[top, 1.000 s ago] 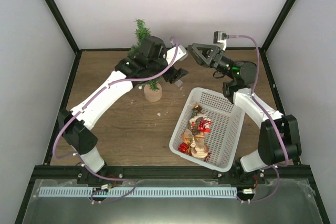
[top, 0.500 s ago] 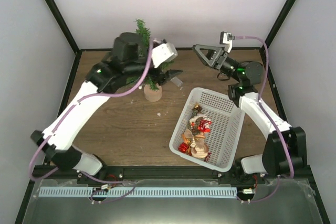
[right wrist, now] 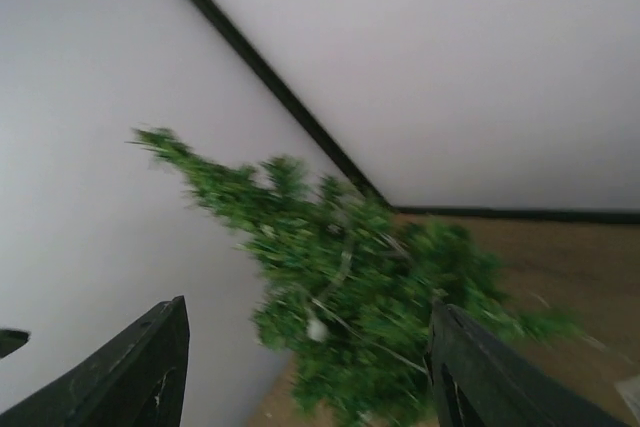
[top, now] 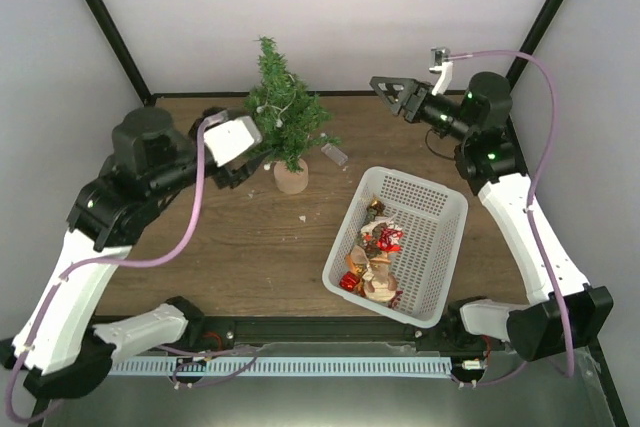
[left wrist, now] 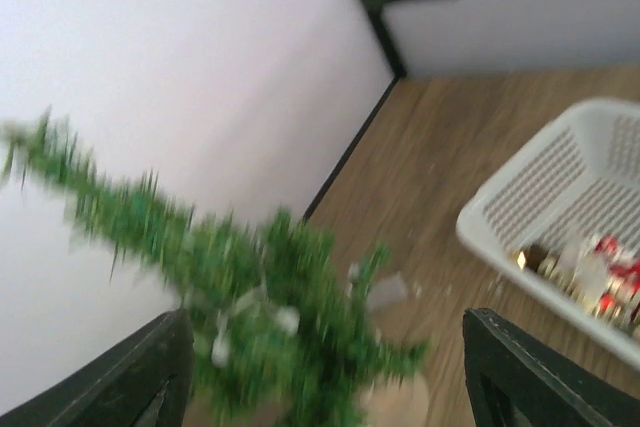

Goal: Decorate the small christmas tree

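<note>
Tree (top: 285,119) stands upright at the back of the tabletop (top: 240,247), left of the basket (top: 425,227). We see a pale strand on it, but most ornaments (top: 375,257) sit in the basket. Left claw (top: 252,162) and right claw (top: 392,93) are both spread and empty. We judge it early, with most of the hanging left.

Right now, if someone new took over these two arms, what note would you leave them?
Left gripper: open, empty, just left of the small christmas tree.
Right gripper: open, empty, raised to its right.
The tree stands upright, a few pale pieces on its branches.
The basket holds red and gold ornaments; one small pale piece lies on the table between them.
Left: hang the ornaments.
</note>
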{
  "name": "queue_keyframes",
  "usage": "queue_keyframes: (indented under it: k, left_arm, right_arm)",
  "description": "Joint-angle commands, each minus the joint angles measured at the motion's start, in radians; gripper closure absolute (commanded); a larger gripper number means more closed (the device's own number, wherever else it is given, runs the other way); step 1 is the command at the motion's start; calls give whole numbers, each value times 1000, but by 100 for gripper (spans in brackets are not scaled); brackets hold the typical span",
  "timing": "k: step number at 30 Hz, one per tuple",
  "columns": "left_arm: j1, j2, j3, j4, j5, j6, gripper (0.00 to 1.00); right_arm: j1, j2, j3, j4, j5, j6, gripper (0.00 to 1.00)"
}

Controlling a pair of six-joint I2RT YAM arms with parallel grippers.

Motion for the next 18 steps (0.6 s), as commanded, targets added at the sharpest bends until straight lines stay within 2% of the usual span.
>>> queue_keyframes:
  k: [1, 4, 7, 12, 16, 18]
  left_arm:
    - [70, -131, -197, -5, -179, 40, 26]
    - [148, -224, -328, 32, -224, -5, 25]
    - [228, -285, -429, 38, -205, -44, 23]
    - [398, -300, -484, 35, -160, -97, 21]
    - [689, -215, -435, -45, 93, -185, 20]
    - [861, -149, -410, -93, 279, -223, 20]
  right_arm:
    - [18, 9, 92, -477, 191, -225, 42]
    - [38, 20, 111, -583, 282, -270, 43]
    - [78, 36, 133, -650, 368, -305, 44]
    - [149, 83, 200, -731, 465, -344, 44]
    - [193, 113, 259, -796, 585, -356, 45]
    - [194, 113, 262, -813, 608, -356, 45]
